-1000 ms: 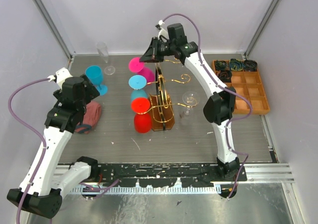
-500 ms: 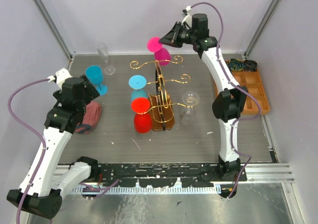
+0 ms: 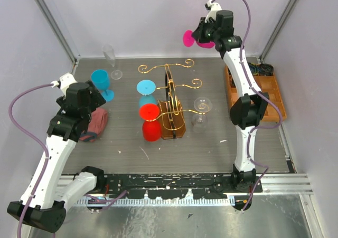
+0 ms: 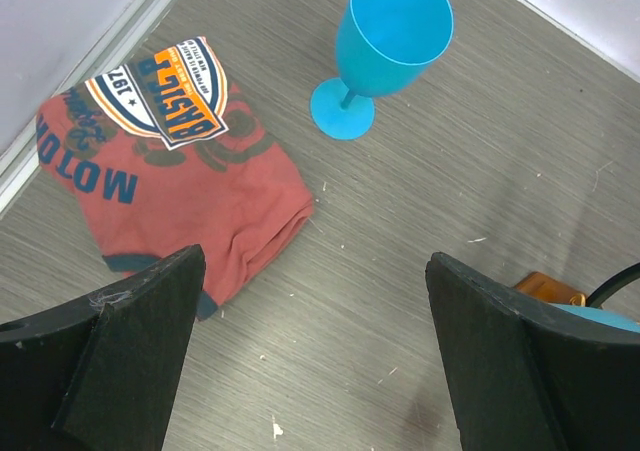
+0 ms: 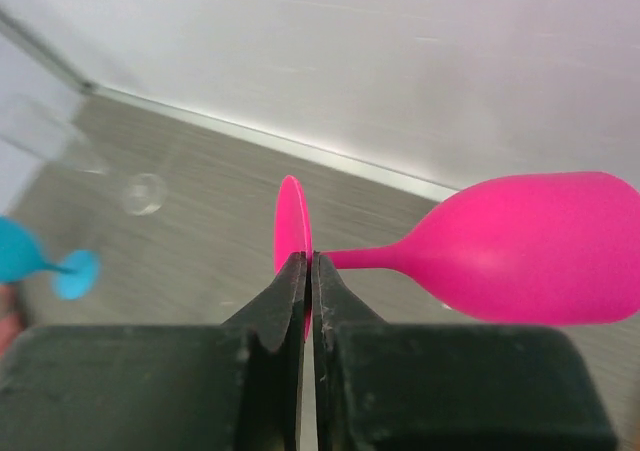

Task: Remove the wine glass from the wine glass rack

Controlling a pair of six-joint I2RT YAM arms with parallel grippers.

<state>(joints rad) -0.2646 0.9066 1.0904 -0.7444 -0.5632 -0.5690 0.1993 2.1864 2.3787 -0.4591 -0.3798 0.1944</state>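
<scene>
The pink wine glass [image 3: 206,43] lies sideways in the air near the back wall, high and to the right of the gold wire wine glass rack [image 3: 170,103]. My right gripper [image 3: 198,36] is shut on the rim of its round foot [image 5: 292,233], and the bowl [image 5: 530,246] points right. On the rack's left arms hang a blue glass [image 3: 146,90] and a red glass [image 3: 150,123]; a clear glass [image 3: 201,108] hangs on its right. My left gripper [image 4: 315,271] stands open over bare table, holding nothing.
A blue goblet [image 4: 390,41] stands upright beside a folded red shirt [image 4: 170,161] at the left. A tall clear glass [image 3: 111,58] stands at the back left. An orange-brown compartment tray [image 3: 259,90] lies at the right, under the right arm.
My right arm has carried the pink glass up off the rack's top arm and to the right, toward the back wall. The left arm has not moved.
</scene>
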